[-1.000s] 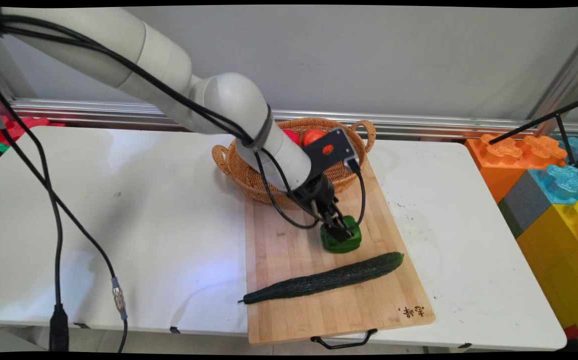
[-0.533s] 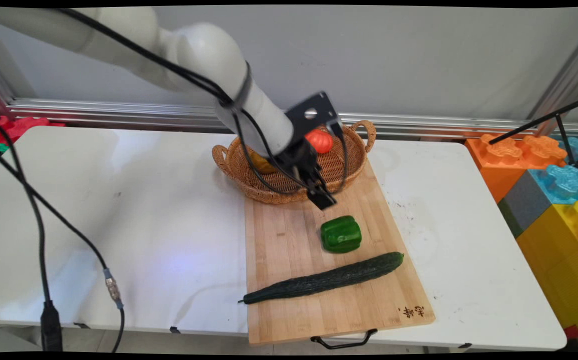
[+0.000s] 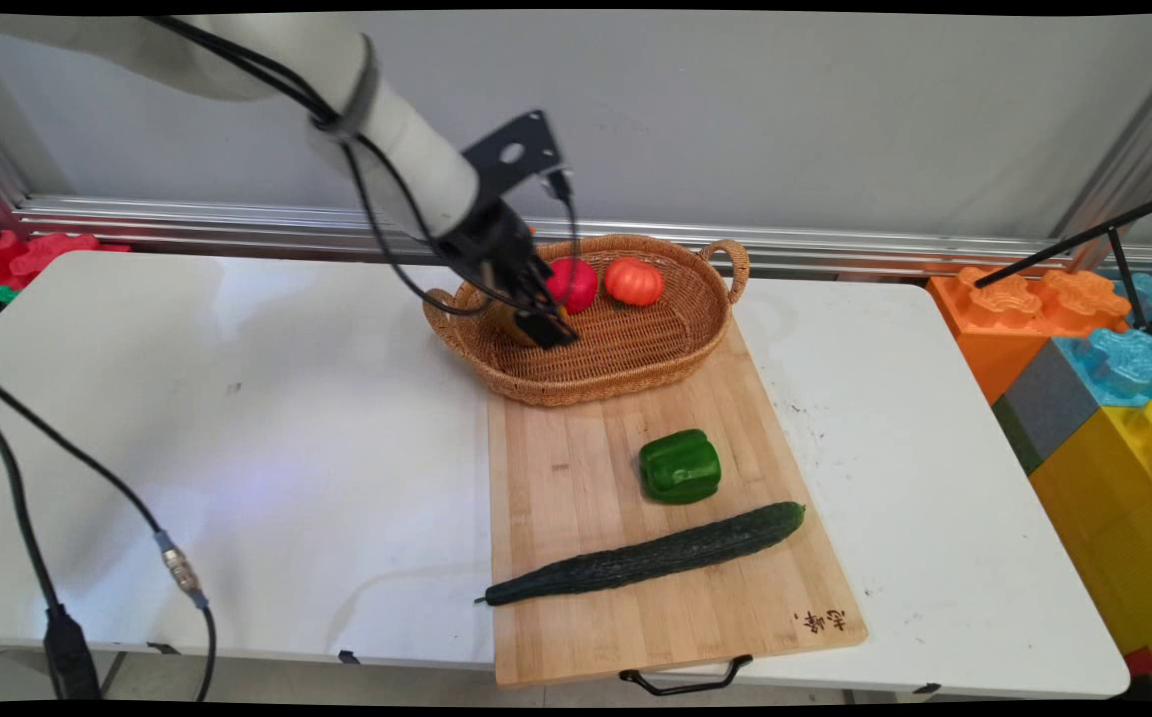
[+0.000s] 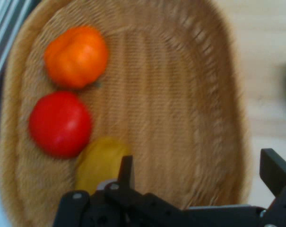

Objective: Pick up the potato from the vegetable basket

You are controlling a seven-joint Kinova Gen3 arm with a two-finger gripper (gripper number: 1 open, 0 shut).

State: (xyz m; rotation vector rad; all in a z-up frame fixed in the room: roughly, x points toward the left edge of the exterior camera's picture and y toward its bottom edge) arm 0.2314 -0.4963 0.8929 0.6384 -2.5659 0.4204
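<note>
1. The gripper [image 3: 542, 326] [image 4: 199, 175] hangs over the left part of one woven basket [image 3: 635, 373] [image 4: 180, 94], nearest to a single yellow fruit [image 4: 99, 163] that lies on the basket floor just beneath it.
2. Three things lie in the basket: the yellow fruit, one red tomato [image 3: 576, 283] [image 4: 60, 124] touching it, and one orange tomato-shaped piece [image 3: 633, 280] [image 4: 76, 56] just beside the red one.
3. The arm comes down from the upper left, its wrist tilted so the gripper points down and to the right into the basket; black cables trail from it.
4. In the hand view the two fingers [image 4: 275, 170] stand wide apart with nothing between them; they touch none of the fruit.
5. One wooden cutting board [image 3: 556, 597] lies in front of the basket, whose near rim sits on the board's far end.
6. On the board are one green bell pepper [image 3: 679, 466] and, nearer the front, one long dark cucumber [image 3: 645, 556] lying slantwise, close together but apart.
7. Coloured toy blocks [image 3: 1103, 398] are stacked off the table's right end.
</note>
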